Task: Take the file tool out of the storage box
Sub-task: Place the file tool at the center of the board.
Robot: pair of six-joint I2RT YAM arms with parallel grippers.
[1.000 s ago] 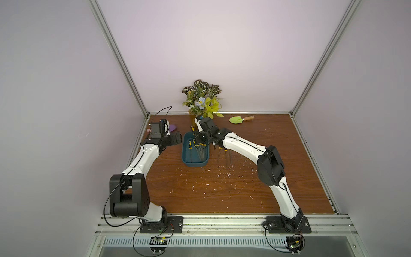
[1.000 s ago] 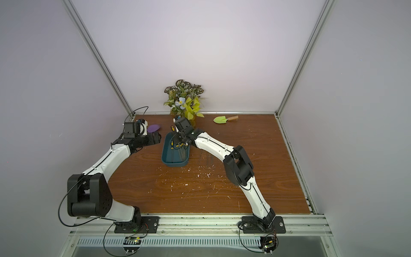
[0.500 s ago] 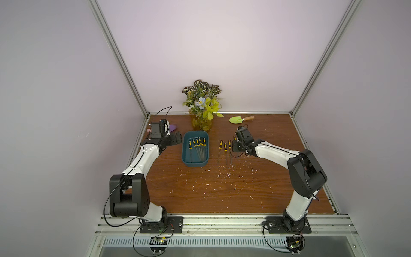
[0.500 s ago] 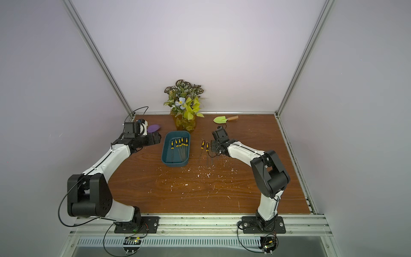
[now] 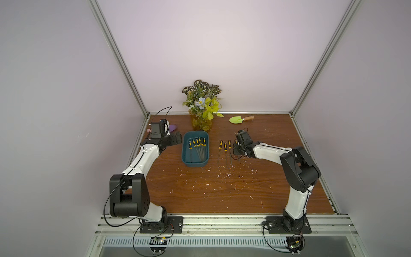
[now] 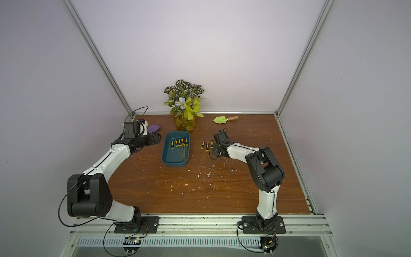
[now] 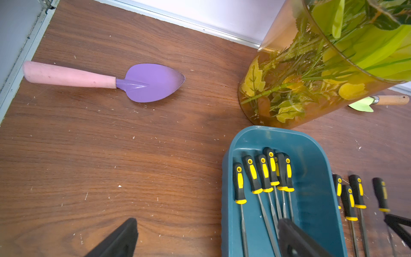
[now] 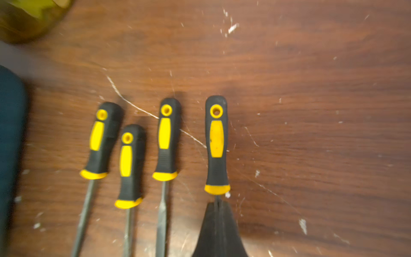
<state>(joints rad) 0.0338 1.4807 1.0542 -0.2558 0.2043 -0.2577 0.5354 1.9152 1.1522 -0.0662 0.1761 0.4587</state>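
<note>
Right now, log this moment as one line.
right gripper: shut on file shaft | position: beside three files on table | left gripper: open, at storage box | box: more files inside

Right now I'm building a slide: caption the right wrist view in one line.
Right gripper shut on a file by its shank, beside three more files on the wooden table.

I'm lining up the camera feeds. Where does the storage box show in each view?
Both top views: box near the back, just in front of the vase.
Left wrist: box close up beside the vase, files inside.
Right wrist: only a blurred teal edge of the box, next to four files outside it.
Shared landmark: the amber vase.
</note>
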